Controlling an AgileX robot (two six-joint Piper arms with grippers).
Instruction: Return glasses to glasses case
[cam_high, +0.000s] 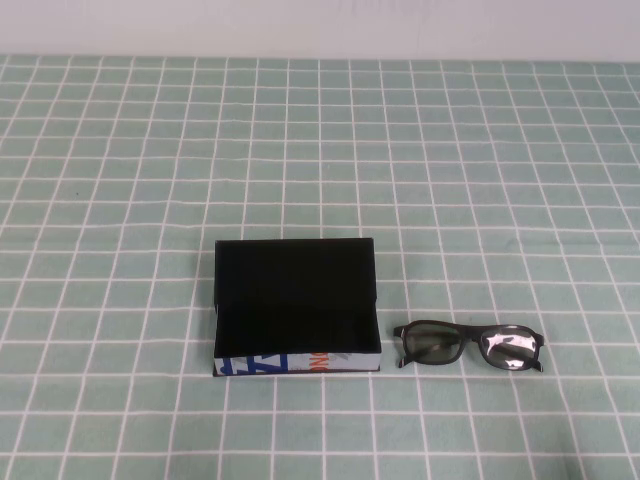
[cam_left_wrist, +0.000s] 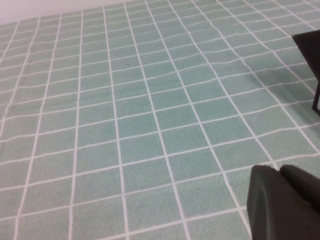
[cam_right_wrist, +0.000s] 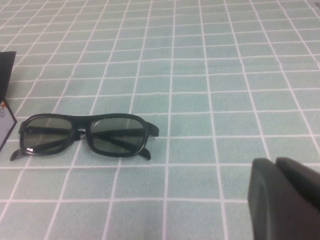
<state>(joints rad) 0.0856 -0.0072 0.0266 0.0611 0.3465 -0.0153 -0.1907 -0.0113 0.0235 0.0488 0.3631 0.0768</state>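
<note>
While one glasses case (cam_high: 296, 308) sits open on the checked cloth (cam_high: 480, 150), one pair of glasses (cam_high: 468, 345) lies just right of it, apart, bare cloth all round. Left gripper (cam_left_wrist: 286, 202) and right gripper (cam_right_wrist: 285, 197) hover low nearby; both are shut and empty.

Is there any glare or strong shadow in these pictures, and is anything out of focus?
High view: even light, a bright reflection on one lens of the glasses, and the interior of the open glasses case is too dark to show detail. Left wrist view: the left end effector is a dark blur at the edge. Right wrist view: the right end effector is equally blurred, while the glasses are sharp with only faint shadow.
</note>
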